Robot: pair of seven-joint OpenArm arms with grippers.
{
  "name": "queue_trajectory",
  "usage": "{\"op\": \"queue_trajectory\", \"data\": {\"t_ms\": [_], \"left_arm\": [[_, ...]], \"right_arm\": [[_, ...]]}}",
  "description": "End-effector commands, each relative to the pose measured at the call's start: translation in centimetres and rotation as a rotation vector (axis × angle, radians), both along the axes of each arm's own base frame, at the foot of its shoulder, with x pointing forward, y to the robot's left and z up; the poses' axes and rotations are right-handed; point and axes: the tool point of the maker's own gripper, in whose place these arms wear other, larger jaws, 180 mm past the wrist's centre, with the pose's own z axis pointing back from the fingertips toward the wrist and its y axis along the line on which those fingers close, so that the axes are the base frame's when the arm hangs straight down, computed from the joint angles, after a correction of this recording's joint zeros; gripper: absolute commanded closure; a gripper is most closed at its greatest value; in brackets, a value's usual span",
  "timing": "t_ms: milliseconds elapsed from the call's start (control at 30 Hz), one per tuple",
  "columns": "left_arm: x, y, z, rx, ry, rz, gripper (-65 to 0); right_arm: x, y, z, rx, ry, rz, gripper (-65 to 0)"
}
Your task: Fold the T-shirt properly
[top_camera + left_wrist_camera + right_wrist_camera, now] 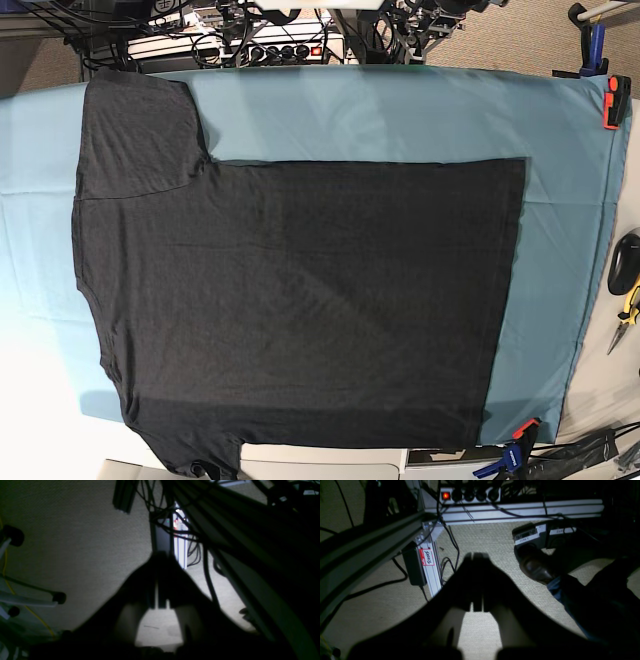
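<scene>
The dark charcoal T-shirt (pixel 300 300) lies spread flat on the table in the base view. Its plain side faces up, with the hem to the right and one sleeve (pixel 135 135) at the upper left. Its lower left corner reaches the table's front edge. Parts of both arms show at the top edge of the base view. In the left wrist view my left gripper (pixel 161 555) is shut on nothing and hangs over the carpeted floor beside the table frame. My right gripper (pixel 476 555) is likewise shut and empty, also above the floor.
A teal cloth (pixel 400 110) covers the table, held by orange clamps (pixel 612 100) (pixel 520 432). Hand tools (pixel 628 300) lie at the right edge. Below are the frame's aluminium rails (pixel 520 507), a power strip (pixel 470 495), cables and a person's shoe (pixel 537 567).
</scene>
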Motion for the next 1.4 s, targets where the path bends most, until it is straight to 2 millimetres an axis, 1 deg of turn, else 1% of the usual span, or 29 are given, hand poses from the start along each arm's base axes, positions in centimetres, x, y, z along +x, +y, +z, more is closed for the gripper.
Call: {"op": "queue_trajectory", "data": {"t_ms": [0,267,567,700,833,900,1000,1133,1300,1367], "left_arm": [[0.3,-0.8,0.1,-0.018,-0.009,0.007,-1.6],[0.3,-0.8,0.1,-0.018,-0.009,0.007,-1.6],[0.5,-0.8,0.1,-0.02,-0.014,0.008,-1.6],[0.1,-1.0,0.2,-0.023,-0.003,0.006,-1.6],[-0.6,-1.5,0.4,-0.036,0.016,0.004,-1.6],[-1.3,-1.5,0.6,-0.039,0.025,0.0,-1.6],[-2.5,-0.6,0.9,-0.026,0.013,-0.046,-1.6],[-4.5,1.5,1.6,0.0,0.007,-0.092,-1.6],[-7.0,4.1,3.3,0.02,-0.018,-0.117,-1.6],[-7.3,4.9,4.2,0.023,-0.046,-0.129,-1.6]], "right_arm": [[0.4,-0.6,0.1,-0.013,-0.016,-0.005,0.0],[0.6,-0.6,0.2,-0.013,-0.032,-0.003,0.0],[-0.2,-0.6,0.1,-0.012,-0.017,-0.004,0.0],[-1.4,-0.8,0.1,-0.016,-0.001,-0.003,0.0],[-2.5,-1.8,0.4,-0.036,-0.006,0.004,0.0],[-3.2,-2.5,0.6,-0.052,-0.01,0.011,0.0],[-3.9,-3.8,1.2,-0.077,-0.025,0.023,0.0],[-5.1,-5.7,2.1,-0.114,-0.041,0.032,0.0],[-6.7,-7.8,3.8,-0.147,-0.077,-0.011,0.0],[-6.9,-8.3,4.5,-0.159,-0.095,0.002,0.0]]}}
